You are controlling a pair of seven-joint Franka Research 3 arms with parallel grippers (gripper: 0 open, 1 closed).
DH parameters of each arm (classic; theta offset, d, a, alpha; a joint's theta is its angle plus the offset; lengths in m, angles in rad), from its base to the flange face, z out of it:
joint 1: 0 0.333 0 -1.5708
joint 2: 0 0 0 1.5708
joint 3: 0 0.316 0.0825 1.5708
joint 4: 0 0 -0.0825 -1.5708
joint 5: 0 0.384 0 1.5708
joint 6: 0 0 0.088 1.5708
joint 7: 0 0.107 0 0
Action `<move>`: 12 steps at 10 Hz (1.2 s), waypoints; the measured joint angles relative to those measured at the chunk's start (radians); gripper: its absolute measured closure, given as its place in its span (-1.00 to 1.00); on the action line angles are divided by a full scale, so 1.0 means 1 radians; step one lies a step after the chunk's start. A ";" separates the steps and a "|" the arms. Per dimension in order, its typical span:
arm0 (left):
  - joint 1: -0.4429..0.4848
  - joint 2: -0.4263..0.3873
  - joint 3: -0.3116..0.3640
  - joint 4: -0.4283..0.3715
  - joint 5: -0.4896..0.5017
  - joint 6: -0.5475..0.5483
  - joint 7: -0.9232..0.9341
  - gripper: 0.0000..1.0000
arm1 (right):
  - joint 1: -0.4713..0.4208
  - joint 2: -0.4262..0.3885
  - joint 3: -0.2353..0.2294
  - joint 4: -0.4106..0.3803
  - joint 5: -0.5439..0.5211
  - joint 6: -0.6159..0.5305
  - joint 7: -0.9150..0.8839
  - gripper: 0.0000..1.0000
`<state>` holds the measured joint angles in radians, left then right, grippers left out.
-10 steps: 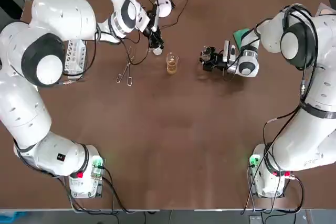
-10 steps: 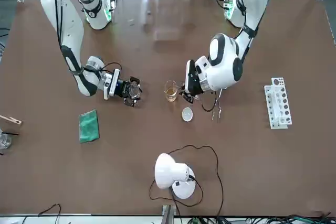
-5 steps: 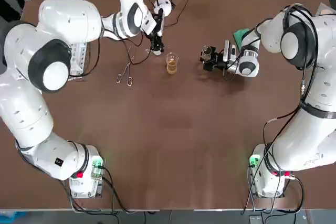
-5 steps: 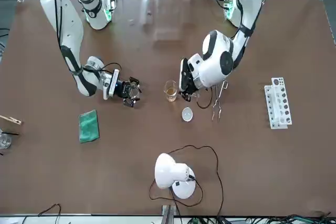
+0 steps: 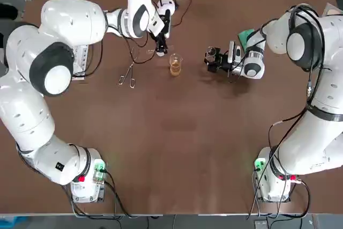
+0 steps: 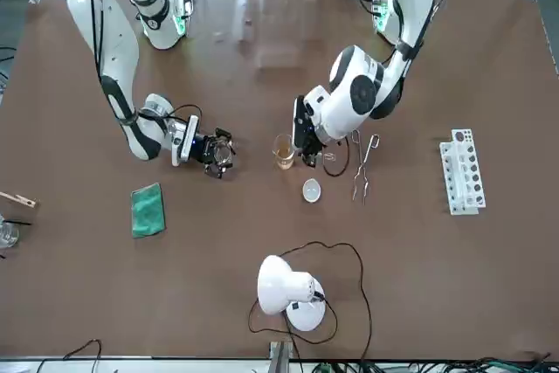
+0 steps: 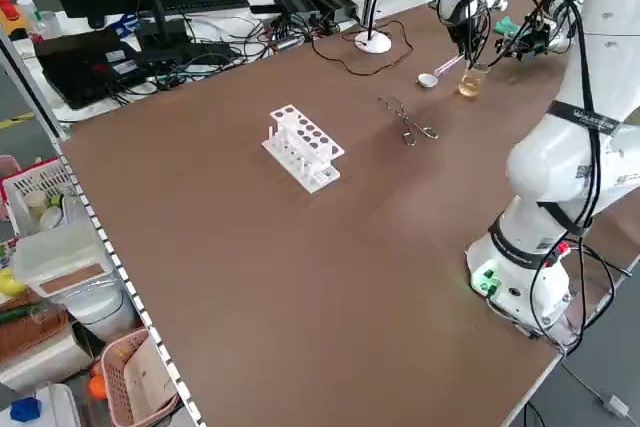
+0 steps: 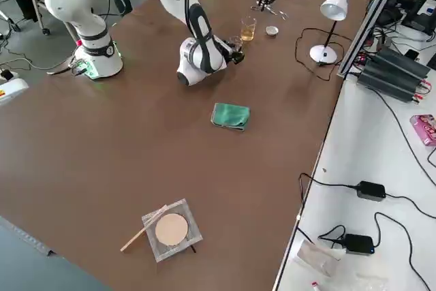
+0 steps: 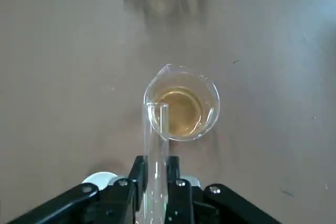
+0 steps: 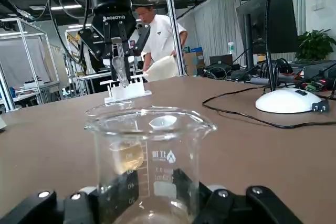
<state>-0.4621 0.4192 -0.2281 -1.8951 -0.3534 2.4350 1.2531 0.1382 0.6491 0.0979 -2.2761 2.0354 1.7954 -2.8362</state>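
1. The left arm is stretched toward the bench's far edge. The left gripper [image 5: 160, 45] is pointed downward, with its fingers closed in a grip.
2. The right arm is bent low over the bench's far half. The right gripper [image 5: 212, 59] is held level and pointed leftward, with its fingers closed in a grip.

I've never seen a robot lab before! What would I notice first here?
The left gripper catches the eye: it holds a glass test tube aimed at a small beaker of yellow-brown liquid, toward the table's far side. Beside that, the right gripper is held low over the table, clamped on another clear beaker. A white desk lamp stands at the far edge.
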 joint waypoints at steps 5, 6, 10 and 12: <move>-0.028 0.022 0.000 0.049 0.193 -0.059 -0.179 0.58 | 0.000 0.000 0.000 0.000 0.000 0.001 0.000 0.23; -0.037 0.028 0.000 0.059 0.222 -0.078 -0.209 0.58 | 0.000 0.000 0.000 0.000 0.000 0.001 0.000 0.23; -0.066 0.034 0.000 0.078 0.350 -0.114 -0.335 0.58 | 0.000 0.000 0.000 0.000 0.000 0.001 0.000 0.23; -0.073 0.036 0.000 0.089 0.408 -0.129 -0.372 0.58 | 0.000 0.000 0.000 0.000 0.000 0.001 0.000 0.23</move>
<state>-0.5354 0.4548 -0.2279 -1.8059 0.0545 2.3056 0.8808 0.1382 0.6491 0.0979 -2.2762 2.0355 1.7963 -2.8362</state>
